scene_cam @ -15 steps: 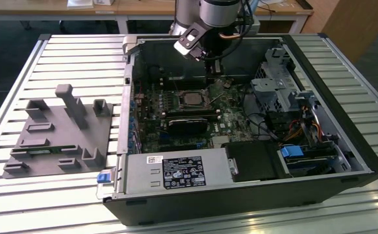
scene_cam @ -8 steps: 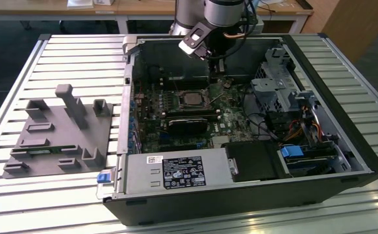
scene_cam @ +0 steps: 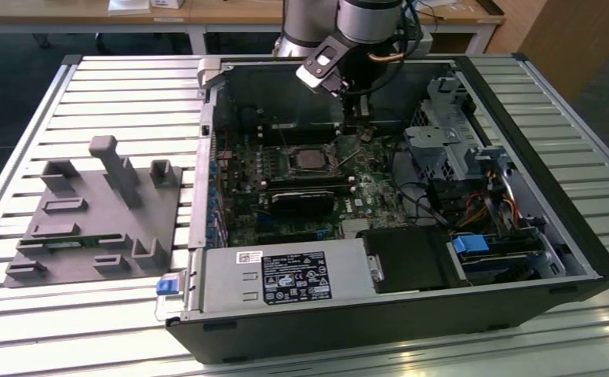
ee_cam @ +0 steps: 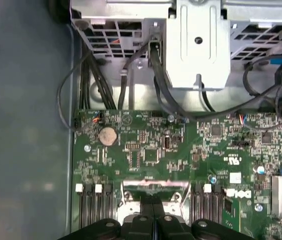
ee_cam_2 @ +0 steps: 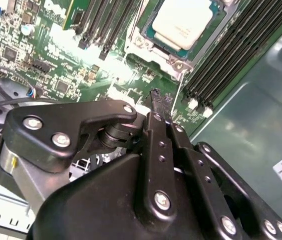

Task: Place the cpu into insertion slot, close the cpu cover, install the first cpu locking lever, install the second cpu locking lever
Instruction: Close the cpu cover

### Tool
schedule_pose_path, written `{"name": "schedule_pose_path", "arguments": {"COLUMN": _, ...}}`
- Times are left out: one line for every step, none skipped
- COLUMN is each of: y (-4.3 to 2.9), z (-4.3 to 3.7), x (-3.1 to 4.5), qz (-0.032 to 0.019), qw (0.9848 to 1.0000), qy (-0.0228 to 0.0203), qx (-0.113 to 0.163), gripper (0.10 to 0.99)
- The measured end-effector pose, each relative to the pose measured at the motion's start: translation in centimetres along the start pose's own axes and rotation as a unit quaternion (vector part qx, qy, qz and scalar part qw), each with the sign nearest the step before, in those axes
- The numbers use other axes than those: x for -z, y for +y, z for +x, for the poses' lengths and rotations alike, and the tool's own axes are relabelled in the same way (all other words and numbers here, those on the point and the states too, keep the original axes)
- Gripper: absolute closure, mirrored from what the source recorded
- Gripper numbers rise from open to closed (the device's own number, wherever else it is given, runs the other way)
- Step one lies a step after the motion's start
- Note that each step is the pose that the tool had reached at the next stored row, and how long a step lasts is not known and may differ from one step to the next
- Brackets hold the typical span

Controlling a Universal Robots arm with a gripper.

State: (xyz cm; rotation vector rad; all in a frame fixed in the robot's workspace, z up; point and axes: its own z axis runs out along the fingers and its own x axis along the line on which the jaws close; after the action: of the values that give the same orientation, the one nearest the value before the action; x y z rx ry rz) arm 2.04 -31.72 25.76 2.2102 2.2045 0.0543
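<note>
The cpu [ee_cam_2: 183, 22] shows its dull silver top and lies flat in the insertion slot, which is hidden beneath it. In the exterior view the cpu [scene_cam: 307, 159] is mid-board inside the open case. The cpu cover [ee_cam_2: 148, 47] lies flat around the chip as a thin silver frame. My gripper [ee_cam_2: 156, 97] has its black fingers pressed together, low over the board just off one corner of the socket. A thin silver lever rod [ee_cam_2: 177, 95] runs right beside the tips; contact is unclear. The gripper [scene_cam: 355, 129] reaches down from the arm behind the socket, and the shut gripper [ee_cam: 153, 205] hangs just off the cover's corner.
Black memory slots [ee_cam_2: 225, 55] flank the socket. A black heatsink block [scene_cam: 304, 200] lies in front of it. A drive cage [scene_cam: 451, 141] with cables [ee_cam: 131, 65] fills the exterior view's right. The power supply [scene_cam: 283, 275] sits in front. A grey fixture plate [scene_cam: 95, 212] rests outside the case.
</note>
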Motion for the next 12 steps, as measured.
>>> {"name": "schedule_pose_path", "arguments": {"y": 0.12, "z": 0.00, "x": -0.01, "qz": 0.0001, "qw": 1.0000, "qy": -0.0003, "qx": 0.000, "gripper": 0.980}}
{"name": "schedule_pose_path", "arguments": {"y": 0.24, "z": 0.00, "x": -0.01, "qz": 0.0002, "qw": 1.0000, "qy": -0.0007, "qx": 0.000, "gripper": 0.980}}
{"name": "schedule_pose_path", "arguments": {"y": 0.37, "z": 0.00, "x": -0.02, "qz": 0.0003, "qw": 1.0000, "qy": -0.0010, "qx": 0.000, "gripper": 0.980}}
{"name": "schedule_pose_path", "arguments": {"y": 0.51, "z": 0.00, "x": -0.02, "qz": 0.0004, "qw": 1.0000, "qy": -0.0013, "qx": 0.000, "gripper": 0.980}}
{"name": "schedule_pose_path", "arguments": {"y": 0.64, "z": 0.00, "x": -0.03, "qz": 0.0005, "qw": 1.0000, "qy": -0.0017, "qx": 0.000, "gripper": 0.980}}
{"name": "schedule_pose_path", "arguments": {"y": 0.77, "z": 0.00, "x": -0.04, "qz": 0.0005, "qw": 1.0000, "qy": -0.0021, "qx": 0.000, "gripper": 0.980}}
{"name": "schedule_pose_path", "arguments": {"y": 0.90, "z": 0.00, "x": -0.04, "qz": 0.0005, "qw": 1.0000, "qy": -0.0023, "qx": 0.000, "gripper": 0.980}}
{"name": "schedule_pose_path", "arguments": {"y": 1.05, "z": 0.01, "x": -0.05, "qz": 0.0005, "qw": 1.0000, "qy": -0.0024, "qx": 0.000, "gripper": 0.980}}
{"name": "schedule_pose_path", "arguments": {"y": 1.76, "z": 0.05, "x": -0.08, "qz": 0.0005, "qw": 1.0000, "qy": -0.0027, "qx": 0.000, "gripper": 0.980}}
{"name": "schedule_pose_path", "arguments": {"y": 1.90, "z": 0.05, "x": -0.08, "qz": 0.0005, "qw": 1.0000, "qy": -0.0028, "qx": 0.000, "gripper": 0.980}}
{"name": "schedule_pose_path", "arguments": {"y": 2.03, "z": 0.06, "x": -0.09, "qz": 0.0005, "qw": 1.0000, "qy": -0.0028, "qx": 0.000, "gripper": 0.980}}
{"name": "schedule_pose_path", "arguments": {"y": 2.17, "z": 0.07, "x": -0.09, "qz": 0.0005, "qw": 1.0000, "qy": -0.0028, "qx": 0.000, "gripper": 0.980}}
